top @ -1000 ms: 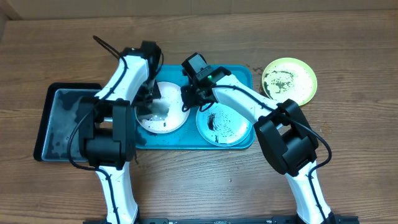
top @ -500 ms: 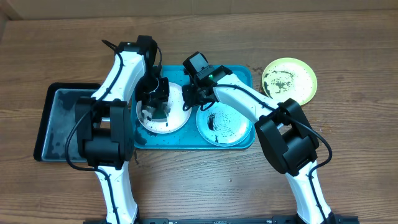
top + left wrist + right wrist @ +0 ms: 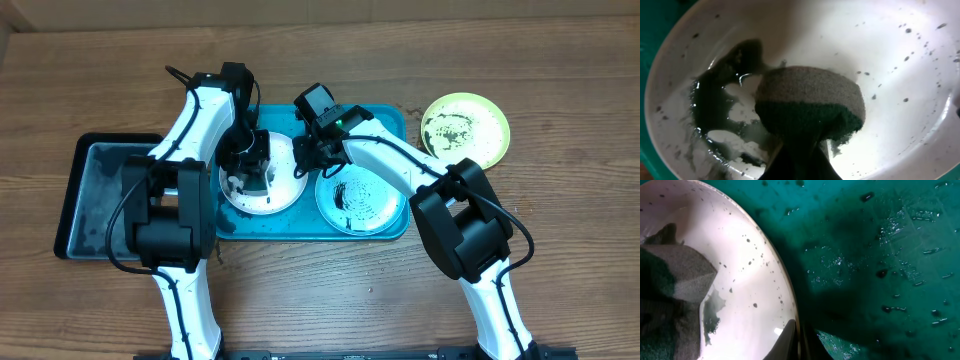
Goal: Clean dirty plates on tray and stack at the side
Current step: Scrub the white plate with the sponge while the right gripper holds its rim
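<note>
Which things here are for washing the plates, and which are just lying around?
For the job: white plate, aqua plate, yellow-green plate, blue tray, sponge.
Lying around: black tray, not in use right now.

Brown wood-grain table point(image 3: 560, 250) under soft, even light.

White plate point(image 3: 285, 188): wet, black-speckled, left on turquoise tray point(image 3: 392, 122). Aqua plate point(image 3: 365, 205): black smears, right on tray. Yellow-green plate point(image 3: 466, 130): smeared, off tray, right.
</note>
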Available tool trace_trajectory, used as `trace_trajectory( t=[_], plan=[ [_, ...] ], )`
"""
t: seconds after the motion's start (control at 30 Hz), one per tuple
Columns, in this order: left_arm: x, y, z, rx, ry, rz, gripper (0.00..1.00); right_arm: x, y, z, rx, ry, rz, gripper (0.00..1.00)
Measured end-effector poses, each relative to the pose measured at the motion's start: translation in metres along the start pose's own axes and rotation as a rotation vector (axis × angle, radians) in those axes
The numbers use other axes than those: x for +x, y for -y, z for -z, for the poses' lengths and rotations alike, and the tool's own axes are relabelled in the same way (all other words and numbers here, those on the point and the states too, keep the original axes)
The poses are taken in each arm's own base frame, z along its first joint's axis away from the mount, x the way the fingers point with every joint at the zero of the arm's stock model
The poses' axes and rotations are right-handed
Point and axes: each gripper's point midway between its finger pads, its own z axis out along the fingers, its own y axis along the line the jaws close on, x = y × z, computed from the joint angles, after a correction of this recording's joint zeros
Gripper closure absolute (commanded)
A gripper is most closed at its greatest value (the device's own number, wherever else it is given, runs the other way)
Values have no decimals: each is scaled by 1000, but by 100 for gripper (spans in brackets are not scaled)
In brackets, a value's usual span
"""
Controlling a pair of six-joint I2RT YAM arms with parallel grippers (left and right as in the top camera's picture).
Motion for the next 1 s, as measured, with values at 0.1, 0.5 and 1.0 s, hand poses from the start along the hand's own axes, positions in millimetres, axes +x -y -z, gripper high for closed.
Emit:
trace_trajectory(
  t=[0.1, 0.5, 1.0],
  plan=[
    [1, -1, 0, -7, -4, 0, 96, 0, 0, 0, 0, 0, 0, 96],
    [16, -21, -13, -106, -41, 68, 96, 0, 0, 0, 2, 1, 0, 96],
    [8, -79, -1, -513, 123, 277, 96, 6, -15, -2, -44, -19, 13, 96]
  ],
)
